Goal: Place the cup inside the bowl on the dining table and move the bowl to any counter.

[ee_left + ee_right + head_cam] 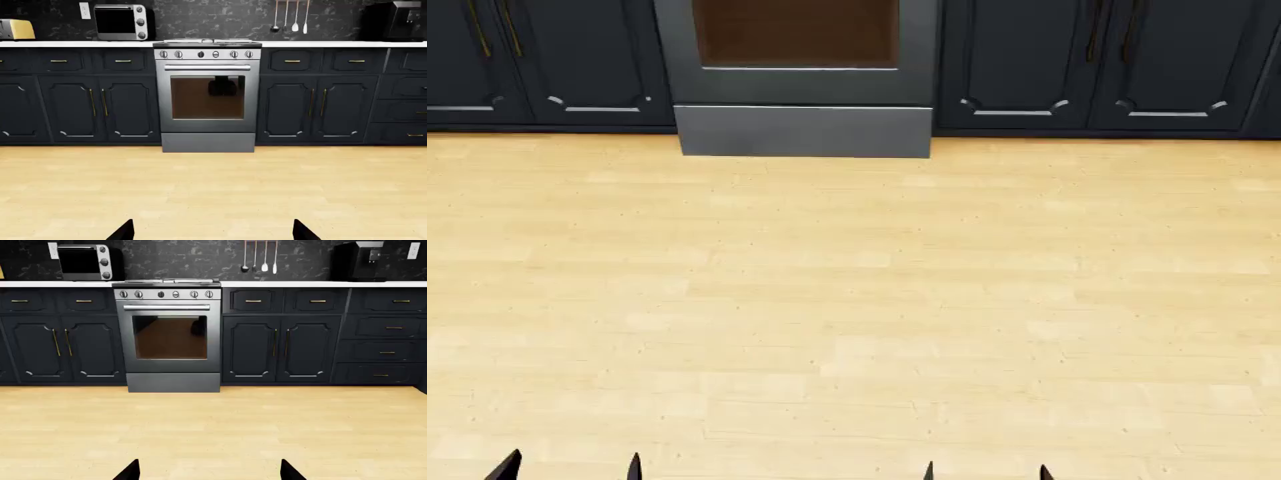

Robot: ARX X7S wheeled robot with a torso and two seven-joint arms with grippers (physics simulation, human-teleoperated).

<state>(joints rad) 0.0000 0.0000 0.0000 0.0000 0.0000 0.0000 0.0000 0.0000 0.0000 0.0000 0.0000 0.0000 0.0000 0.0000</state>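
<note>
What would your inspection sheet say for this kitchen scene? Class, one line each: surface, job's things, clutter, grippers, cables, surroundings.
Surface: white counter over navy cabinets; light wood floor.
Job's things: cup, bowl, dining table: nothing seen.
Clutter: toaster oven, yellow toaster, coffee machine, hanging utensils.
Grippers: left gripper and right gripper open, empty, only fingertips showing.
Cables: nothing seen.
Surroundings: steel oven, dark marbled backsplash, wall sockets.

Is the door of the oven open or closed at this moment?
Closed. The oven door sits flat against the stove front in both wrist views, its handle bar level under the knobs, with no gap showing.
</note>
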